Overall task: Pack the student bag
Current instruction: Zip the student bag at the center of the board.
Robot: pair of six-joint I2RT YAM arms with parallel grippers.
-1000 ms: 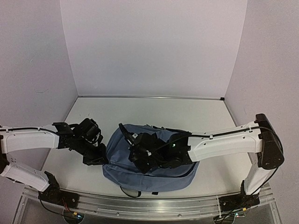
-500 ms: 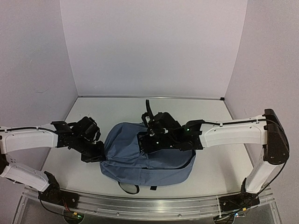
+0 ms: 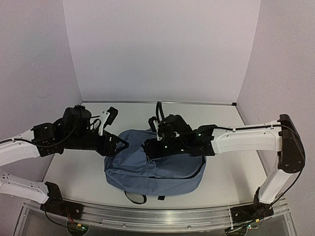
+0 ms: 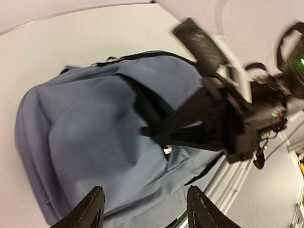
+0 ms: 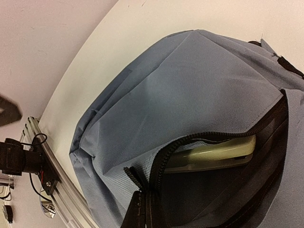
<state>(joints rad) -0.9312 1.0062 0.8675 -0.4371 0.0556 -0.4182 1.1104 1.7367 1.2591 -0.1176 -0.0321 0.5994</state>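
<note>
White table, blue backpack lay near its front edge, right gripper pinched its open zip edge (a pale object showed inside), left gripper hovered above, jaws spread.

The student bag lies on the table, left hand at its left, right hand at its far end.

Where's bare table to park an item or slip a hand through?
Free: the far strip of table between the student bag and back wall; the near-right patch between bag and right arm's base. Crowded: over the bag's far edge, where left gripper and right gripper hang close.
</note>
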